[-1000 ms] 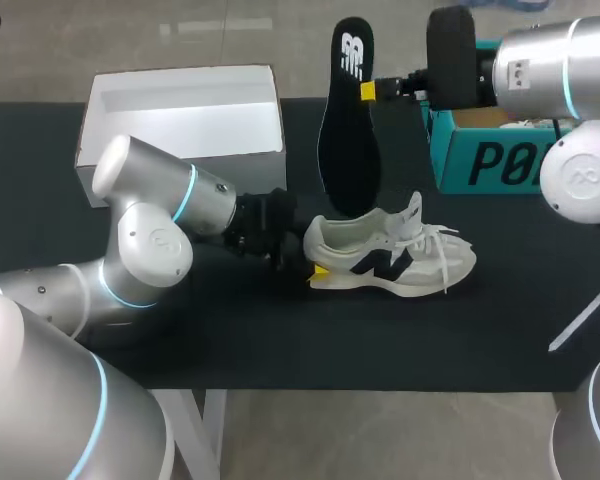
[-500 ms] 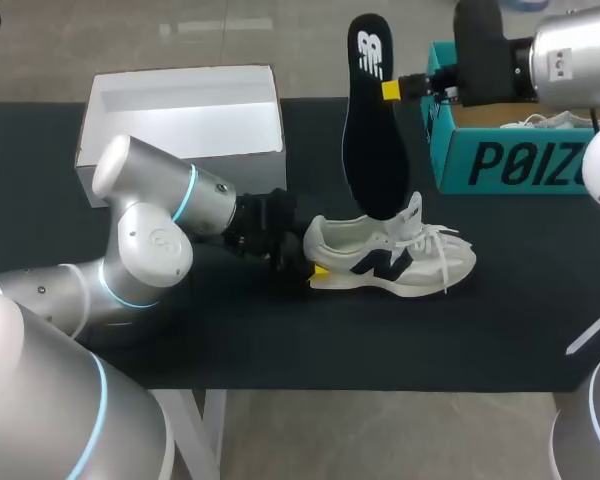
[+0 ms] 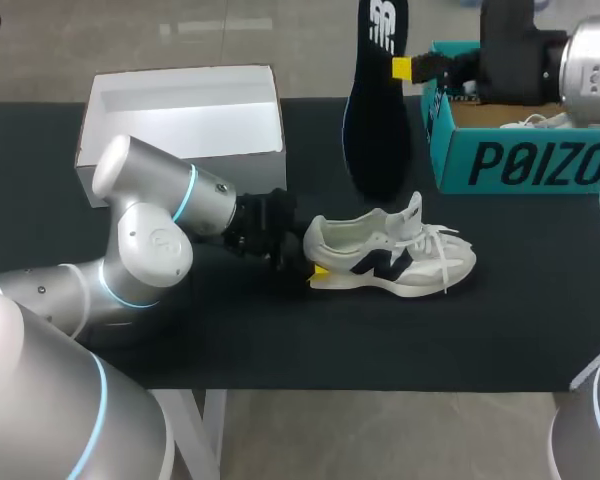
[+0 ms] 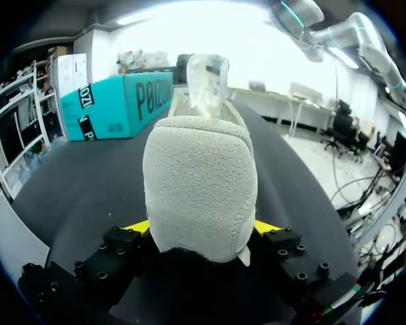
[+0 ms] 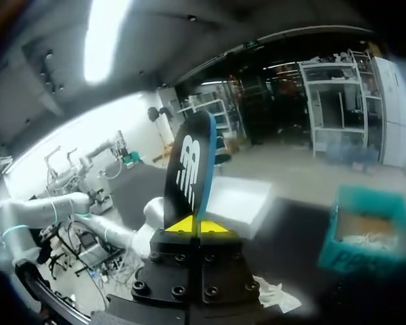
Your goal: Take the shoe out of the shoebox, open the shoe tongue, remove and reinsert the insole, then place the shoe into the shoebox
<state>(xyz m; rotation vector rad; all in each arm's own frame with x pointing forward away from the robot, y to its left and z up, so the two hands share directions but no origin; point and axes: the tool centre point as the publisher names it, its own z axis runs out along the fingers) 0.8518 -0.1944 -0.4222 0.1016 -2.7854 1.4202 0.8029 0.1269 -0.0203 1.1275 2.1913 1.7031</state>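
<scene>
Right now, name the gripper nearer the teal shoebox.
Right. The right gripper holds the insole beside the teal shoebox; the left gripper clamps the shoe at its heel, farther off.

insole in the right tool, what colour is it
The insole is black with a white logo at its upper end, best seen in the head view.

Robotics lab, black worktable [image 3: 240, 340], silver left arm [image 3: 150, 240] and right arm [image 3: 592, 60] at it

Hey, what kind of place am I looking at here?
Probably a robotics lab bench: at a black table, the left arm holds a shoe, the right arm an insole.
</scene>
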